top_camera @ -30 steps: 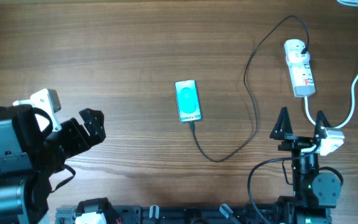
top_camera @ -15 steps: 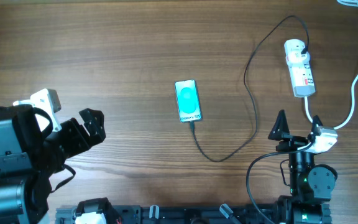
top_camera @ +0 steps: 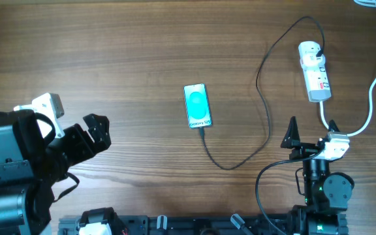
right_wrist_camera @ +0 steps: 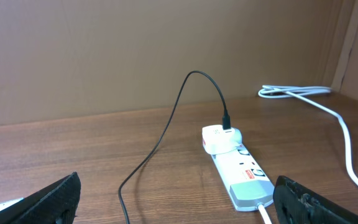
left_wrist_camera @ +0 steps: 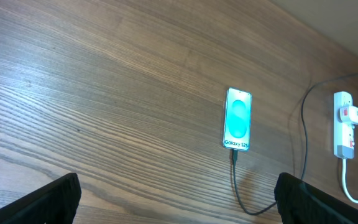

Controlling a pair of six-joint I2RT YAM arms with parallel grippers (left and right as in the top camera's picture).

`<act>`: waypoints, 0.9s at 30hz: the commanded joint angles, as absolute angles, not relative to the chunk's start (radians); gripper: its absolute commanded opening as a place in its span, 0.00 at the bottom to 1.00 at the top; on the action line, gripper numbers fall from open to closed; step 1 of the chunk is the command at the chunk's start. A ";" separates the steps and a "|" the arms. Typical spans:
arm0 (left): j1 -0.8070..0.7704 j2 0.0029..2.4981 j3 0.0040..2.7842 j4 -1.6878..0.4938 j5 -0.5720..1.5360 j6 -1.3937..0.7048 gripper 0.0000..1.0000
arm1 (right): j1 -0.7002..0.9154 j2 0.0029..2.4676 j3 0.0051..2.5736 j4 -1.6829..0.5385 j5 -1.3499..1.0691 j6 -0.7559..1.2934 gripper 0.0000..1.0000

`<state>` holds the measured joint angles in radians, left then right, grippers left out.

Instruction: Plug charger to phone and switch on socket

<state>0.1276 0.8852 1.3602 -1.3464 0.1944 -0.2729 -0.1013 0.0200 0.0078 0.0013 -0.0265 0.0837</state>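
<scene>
Charger (top_camera: 267, 124) judged seated in phone (top_camera: 197, 104) — socket (top_camera: 314, 81), 12 o'clock of right gripper (top_camera: 311, 132), is best pressed squarely on its switch; jaws spread, empty — left gripper (top_camera: 95, 136) likewise.

The brown wood-grain worktop (top_camera: 109, 52) carried the phone (top_camera: 197, 105) lying flat, screen up, about midway between its left and right edges. The charger (top_camera: 267, 121), a thin black cable, met the phone's near end, curved toward the near edge, then swept right and up to the far end of the socket (top_camera: 314, 81), which lay close to the far right corner. A thick white cord (top_camera: 371, 98) trailed from the socket's near end, looped back and ran off past the far right corner.
</scene>
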 commanded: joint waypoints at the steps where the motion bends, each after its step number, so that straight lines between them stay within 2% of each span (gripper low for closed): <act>1: 0.137 0.886 1.356 -1.344 0.188 -0.270 1.00 | -0.106 0.004 0.005 0.002 -0.047 0.071 1.00; 15: 0.106 0.878 1.356 -1.344 0.188 -0.270 1.00 | -0.106 0.004 0.005 0.002 -0.047 0.071 1.00; 19: 0.070 0.818 1.338 -1.316 0.124 -0.239 1.00 | -0.106 0.004 0.005 0.002 -0.047 0.071 1.00; 22: 0.025 0.707 1.230 -1.186 0.091 -0.238 1.00 | -0.106 0.004 0.005 0.002 -0.047 0.071 1.00; 25: 0.001 0.456 0.889 -0.894 0.102 -0.239 1.00 | -0.106 0.004 0.005 0.002 -0.047 0.071 0.99; 27: 0.001 0.375 0.775 -0.796 0.115 -0.239 1.00 | -0.106 0.004 0.005 0.002 -0.047 0.071 0.99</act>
<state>0.0078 0.5034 0.9676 -0.8860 0.1162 -0.2520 -0.1013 0.0181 0.0078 -0.0002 -0.0269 0.0807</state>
